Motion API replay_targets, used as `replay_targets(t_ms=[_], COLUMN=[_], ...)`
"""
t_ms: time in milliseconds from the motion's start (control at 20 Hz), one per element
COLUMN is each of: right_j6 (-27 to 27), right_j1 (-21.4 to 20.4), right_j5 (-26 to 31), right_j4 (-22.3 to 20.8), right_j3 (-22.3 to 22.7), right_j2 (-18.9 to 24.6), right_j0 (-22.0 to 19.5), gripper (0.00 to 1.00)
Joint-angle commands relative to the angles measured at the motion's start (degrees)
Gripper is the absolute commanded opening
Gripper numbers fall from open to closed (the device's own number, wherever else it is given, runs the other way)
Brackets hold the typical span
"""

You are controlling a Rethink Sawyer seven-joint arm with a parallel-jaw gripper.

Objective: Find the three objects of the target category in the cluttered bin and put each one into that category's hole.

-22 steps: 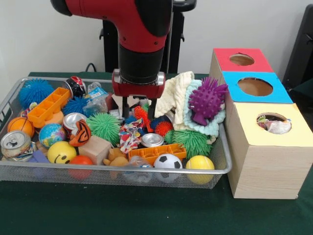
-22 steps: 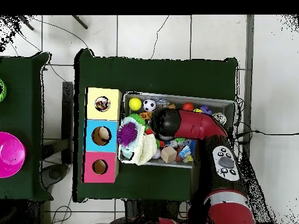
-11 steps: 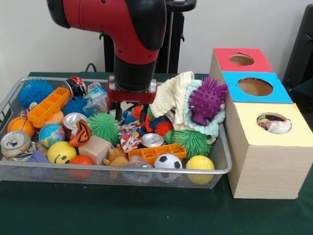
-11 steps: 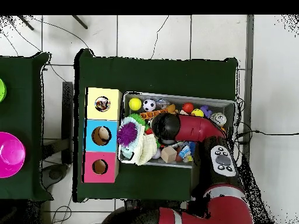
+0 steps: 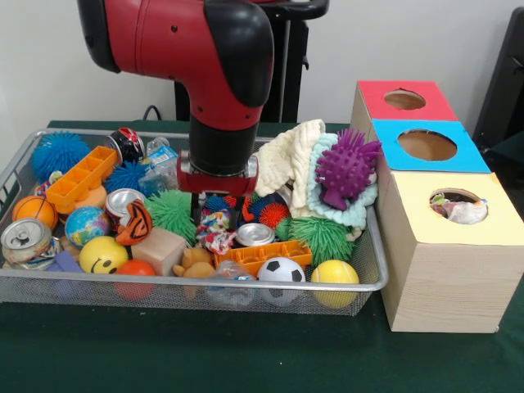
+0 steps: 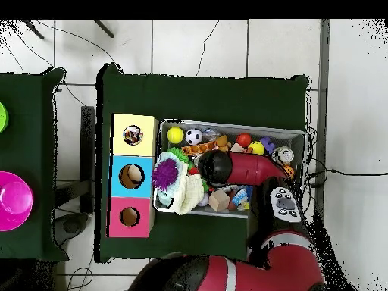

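Red-and-black arm's tool (image 5: 218,199) has dropped lower into the wire mesh bin (image 5: 370,274) centre, onto the multicoloured knotted rope toy (image 5: 214,229); grip state cannot tell, pick likely imminent.

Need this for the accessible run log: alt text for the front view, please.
A red and black robot arm reaches down into the middle of a wire mesh bin crammed with balls, spiky toys, cans and cloths. Beside the bin stands a wooden box with three holes on red, blue and yellow tops.
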Motion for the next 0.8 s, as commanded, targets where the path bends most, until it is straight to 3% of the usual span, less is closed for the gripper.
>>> replay_targets(t_ms=[50, 400, 450, 600, 800], right_j6=[7.1, 6.9, 6.8, 7.4, 7.1], right_j1=[6.3, 7.2, 7.3, 7.4, 5.9], right_j5=[-8.0, -8.8, -7.8, -10.0, -8.6], right_j4=[-0.5, 0.3, 0.7, 0.3, 1.2], right_j3=[-3.1, -3.2, -3.0, -3.0, -1.5], right_j2=[3.4, 3.8, 3.9, 3.6, 4.5], right_j0=[-1.4, -1.8, -2.1, -1.8, -2.1], gripper=[1.0, 1.0, 0.0, 0.0, 0.0])
